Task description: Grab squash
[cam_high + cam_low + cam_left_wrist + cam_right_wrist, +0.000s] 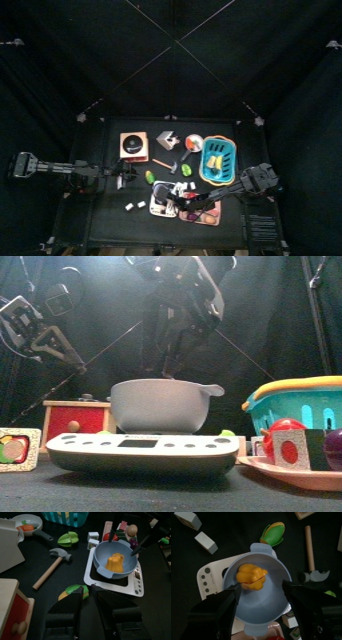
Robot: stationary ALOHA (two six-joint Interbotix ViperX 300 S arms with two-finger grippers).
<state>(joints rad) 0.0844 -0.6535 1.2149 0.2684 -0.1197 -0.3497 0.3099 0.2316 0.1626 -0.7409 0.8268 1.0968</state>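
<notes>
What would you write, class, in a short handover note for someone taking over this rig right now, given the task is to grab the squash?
Right end effector: open, jaws still above the orange squash, not closed on it.
Left end effector: resting over the table, apart from the work, holding nothing.
Squash: lying inside the grey bowl on the white scale.
Done: approach. Left: lower and close on the squash, lift it out.
</notes>
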